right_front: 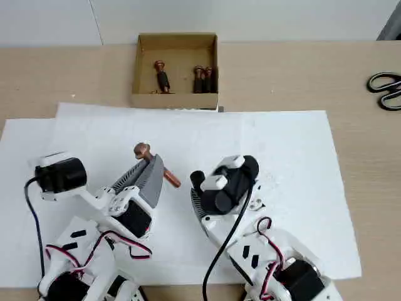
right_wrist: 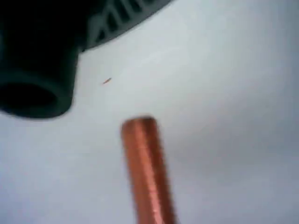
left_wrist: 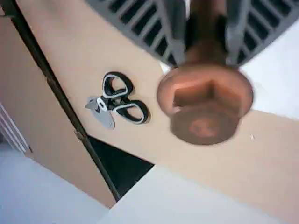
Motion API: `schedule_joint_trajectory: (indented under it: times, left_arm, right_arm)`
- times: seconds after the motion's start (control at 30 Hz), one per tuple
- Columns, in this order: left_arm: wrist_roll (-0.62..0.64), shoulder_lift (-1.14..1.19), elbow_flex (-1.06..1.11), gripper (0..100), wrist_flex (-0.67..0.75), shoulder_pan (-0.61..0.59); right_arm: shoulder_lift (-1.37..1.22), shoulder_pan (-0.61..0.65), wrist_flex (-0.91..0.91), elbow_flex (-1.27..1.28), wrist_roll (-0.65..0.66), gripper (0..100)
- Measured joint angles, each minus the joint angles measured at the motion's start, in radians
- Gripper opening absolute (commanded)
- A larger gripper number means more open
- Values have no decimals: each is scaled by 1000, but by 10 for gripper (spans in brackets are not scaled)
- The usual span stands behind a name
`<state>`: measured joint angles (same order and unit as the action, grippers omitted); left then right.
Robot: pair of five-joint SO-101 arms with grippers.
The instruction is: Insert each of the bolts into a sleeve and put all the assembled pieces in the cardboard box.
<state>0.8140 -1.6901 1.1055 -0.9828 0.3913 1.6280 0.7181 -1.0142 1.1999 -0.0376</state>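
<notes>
The left tool (right_front: pixel 152 164) is clamped on a bolt (right_front: pixel 143 151) and the right tool (right_front: pixel 202 187) on a sleeve (right_wrist: pixel 35 79), so next the bolt tip must line up with the hole.

Small robotics lab or test room, office-like. Pale wood-look bench (right_front: pixel 282 75) against a plain white wall (right_front: pixel 250 19). White paper sheets (right_front: pixel 294 163) serve as work mat. Two desktop arms (right_front: pixel 269 257) with exposed wiring. Scissors (right_front: pixel 385 91) at bench edge, cardboard box (right_front: pixel 144 63) of parts.
</notes>
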Motion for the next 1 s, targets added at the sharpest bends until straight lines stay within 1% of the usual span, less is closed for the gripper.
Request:
schedule_joint_trajectory:
  times: [0.23,0.3,0.5,0.7,0.8,0.87,1.0]
  left_arm:
    - [0,0,14,5,0,15]
    - [0,0,14,5,0,15]
    - [0,0,14,5,0,15]
    - [0,0,14,5,0,83]
    - [0,-3,29,5,2,89]
    - [0,-3,46,5,15,92]
    - [0,-5,81,5,66,92]
  right_arm:
    - [163,43,-48,101,61,3]
    - [170,44,-72,103,61,3]
    - [172,48,-64,103,64,3]
    - [172,48,-64,103,64,3]
    - [172,48,-64,103,64,3]
    - [172,51,-64,103,64,3]
    - [172,98,-64,103,64,3]
